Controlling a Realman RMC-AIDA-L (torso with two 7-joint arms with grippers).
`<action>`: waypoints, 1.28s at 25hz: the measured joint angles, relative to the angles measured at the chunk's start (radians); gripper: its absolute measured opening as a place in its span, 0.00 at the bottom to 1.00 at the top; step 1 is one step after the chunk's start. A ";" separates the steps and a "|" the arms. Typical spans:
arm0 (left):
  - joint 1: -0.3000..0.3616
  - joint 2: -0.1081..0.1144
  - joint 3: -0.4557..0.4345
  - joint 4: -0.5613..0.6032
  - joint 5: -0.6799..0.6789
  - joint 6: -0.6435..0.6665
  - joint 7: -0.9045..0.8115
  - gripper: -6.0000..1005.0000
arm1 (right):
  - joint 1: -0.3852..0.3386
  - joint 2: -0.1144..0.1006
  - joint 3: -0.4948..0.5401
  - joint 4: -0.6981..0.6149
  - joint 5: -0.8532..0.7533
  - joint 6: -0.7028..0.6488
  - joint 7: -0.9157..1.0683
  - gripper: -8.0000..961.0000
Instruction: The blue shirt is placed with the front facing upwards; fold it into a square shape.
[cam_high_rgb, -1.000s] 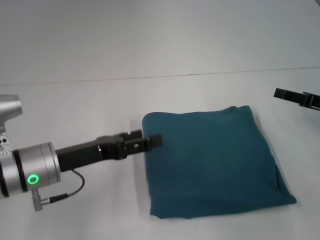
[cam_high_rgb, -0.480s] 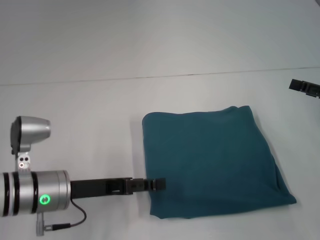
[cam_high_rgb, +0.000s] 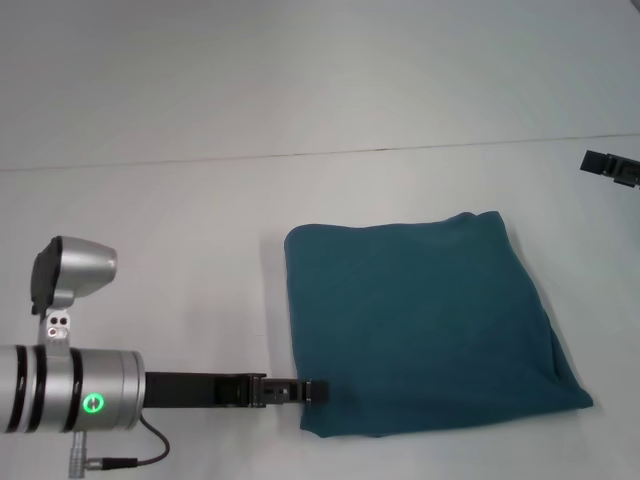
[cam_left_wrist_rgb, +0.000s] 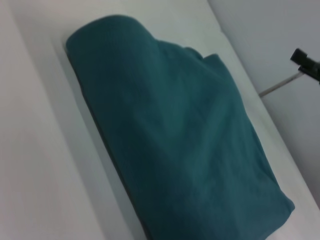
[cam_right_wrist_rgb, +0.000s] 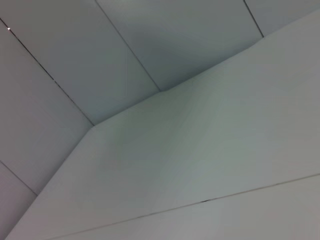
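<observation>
blue shirt (cam_high_rgb: 425, 325) folded into rough square, flat on white desk (cam_high_rgb: 180, 220), right of centre; no lettering visible. left gripper (cam_high_rgb: 312, 390) low at shirt's near-left corner, touching edge; fingers state: cannot tell. right gripper (cam_high_rgb: 612, 165) at far right edge, well apart from shirt; fingers state: cannot tell.

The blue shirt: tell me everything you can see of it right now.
The blue shirt is dark teal-blue, soft cotton-like cloth, already folded into a rough square, lying flat on the white table. No lettering or label shows. Its far corners are rounded and the right edge bulges and shows layered folds. The left gripper sits at its near left corner; whether it touches the cloth cannot be told. The right gripper is well clear at the far right.
</observation>
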 joint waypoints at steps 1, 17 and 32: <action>0.000 0.000 0.000 0.000 0.000 0.000 0.000 0.91 | 0.000 0.000 0.000 0.000 0.000 0.000 0.000 0.97; -0.037 -0.003 0.067 -0.027 0.002 -0.015 -0.026 0.90 | -0.003 -0.002 0.000 0.000 0.000 0.000 0.000 0.97; -0.049 -0.003 0.072 -0.035 0.000 -0.034 -0.038 0.89 | -0.005 -0.002 0.000 0.000 0.000 -0.001 -0.001 0.97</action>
